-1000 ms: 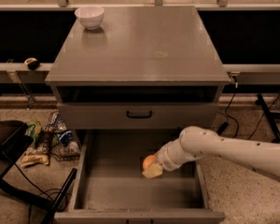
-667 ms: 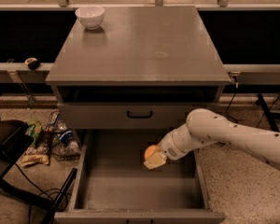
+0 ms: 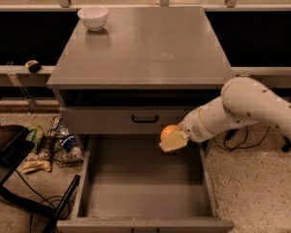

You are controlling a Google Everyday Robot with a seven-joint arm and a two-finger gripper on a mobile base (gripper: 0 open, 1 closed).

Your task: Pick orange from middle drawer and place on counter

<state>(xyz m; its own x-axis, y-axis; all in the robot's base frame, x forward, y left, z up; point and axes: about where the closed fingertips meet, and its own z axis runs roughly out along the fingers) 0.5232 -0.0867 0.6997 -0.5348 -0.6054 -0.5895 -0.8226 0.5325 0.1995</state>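
Note:
My gripper (image 3: 172, 139) is shut on the orange (image 3: 168, 131), a small round orange fruit, and holds it in the air above the right rear part of the open middle drawer (image 3: 144, 208). The orange hangs just in front of the shallower drawer front with the black handle (image 3: 145, 119), below counter height. The white arm (image 3: 242, 108) reaches in from the right. The counter (image 3: 145, 42) is the flat grey top of the cabinet, with a faint round smudge right of centre.
A white bowl (image 3: 92, 17) stands at the counter's back left corner. Snack bags and a wire basket (image 3: 56, 142) lie on the floor left of the cabinet. A dark chair (image 3: 9, 154) is at the far left. Cables run on the floor at right.
The gripper has lifted the orange up out of the drawer tray and back toward the cabinet front. The arm has bent and risen at the right.

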